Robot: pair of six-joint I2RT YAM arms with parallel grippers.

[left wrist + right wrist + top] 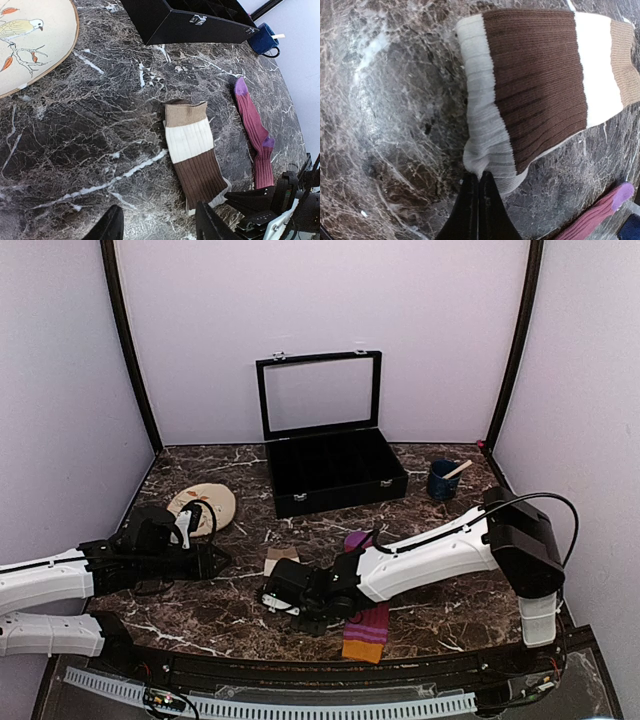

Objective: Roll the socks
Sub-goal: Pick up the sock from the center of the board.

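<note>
Left claw (160, 227) wide and empty; right claw (479, 182) pinched shut on the cream sock (192, 150).

Well out to the near left of the black box (335, 475), the left claw hovers over the marble desk (75, 150), holding nothing; a round bird-painted plate (30, 40) lies left of the box; in front of the box's left half the cream sock lies flat, tan cuff toward the box, brown band and white end away from it; the right claw's closed tips grip that white end's edge, fabric puckered there; the magenta sock (255, 135) lies flat in front of the box's right half, apart from the cream one; a blue cup (441, 481) stands right of the box.
</note>
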